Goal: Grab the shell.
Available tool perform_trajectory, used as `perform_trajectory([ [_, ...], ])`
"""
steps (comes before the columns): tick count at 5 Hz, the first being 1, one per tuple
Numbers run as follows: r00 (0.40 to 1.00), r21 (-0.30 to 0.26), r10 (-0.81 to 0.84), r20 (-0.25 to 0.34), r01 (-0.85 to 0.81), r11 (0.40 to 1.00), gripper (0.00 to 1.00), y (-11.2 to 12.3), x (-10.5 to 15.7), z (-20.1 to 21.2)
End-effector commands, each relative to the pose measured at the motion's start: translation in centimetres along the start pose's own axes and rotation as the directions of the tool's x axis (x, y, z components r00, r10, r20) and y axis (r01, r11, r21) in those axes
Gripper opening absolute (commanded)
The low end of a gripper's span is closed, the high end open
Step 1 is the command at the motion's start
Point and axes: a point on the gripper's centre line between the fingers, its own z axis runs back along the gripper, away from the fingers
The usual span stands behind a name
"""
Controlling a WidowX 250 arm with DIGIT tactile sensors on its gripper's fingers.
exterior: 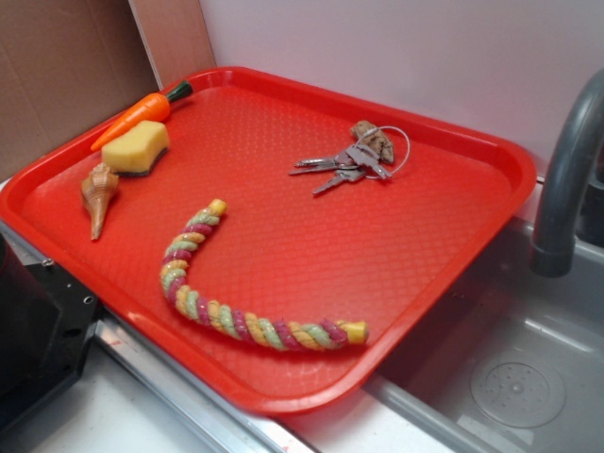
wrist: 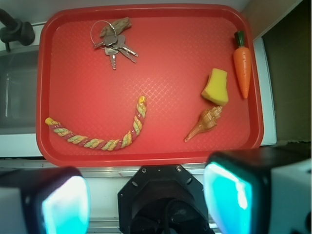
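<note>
The shell [exterior: 97, 193] is a small tan-brown spiral conch lying on the red tray [exterior: 377, 283] near its left edge, knobby end up by the yellow sponge, point toward the front. In the wrist view the shell [wrist: 205, 123] lies at the right, below the sponge. My gripper [wrist: 146, 200] is open and empty, high above the tray's near edge, its two pads [wrist: 229, 195] wide apart at the bottom of the wrist view. The gripper does not show in the exterior view.
A yellow sponge block [exterior: 135, 148] and an orange toy carrot [exterior: 140, 111] lie just beyond the shell. A braided rope toy [exterior: 226, 302] curves across the tray's front. Keys [exterior: 354, 160] lie at the back. A grey faucet [exterior: 566, 179] and sink are at the right.
</note>
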Motion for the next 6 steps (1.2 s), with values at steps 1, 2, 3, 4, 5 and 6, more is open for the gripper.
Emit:
perform_trajectory([
  [1,1.0,0.0,0.0,0.0,0.0,1.0,1.0,0.0,0.0,0.0],
  [2,0.97,0.067,0.241,0.012,-0.241,0.968,1.0,4.0,1.0,-4.1],
  [3,0.879,0.072,0.465,0.107,-0.474,0.878,1.0,7.1,1.8,-7.4],
  [4,0.879,0.072,0.465,0.107,-0.474,0.878,1.0,7.1,1.8,-7.4],
  [5,0.879,0.072,0.465,0.107,-0.474,0.878,1.0,7.1,1.8,-7.4],
  [6,0.879,0.072,0.465,0.107,-0.474,0.878,1.0,7.1,1.8,-7.4],
])
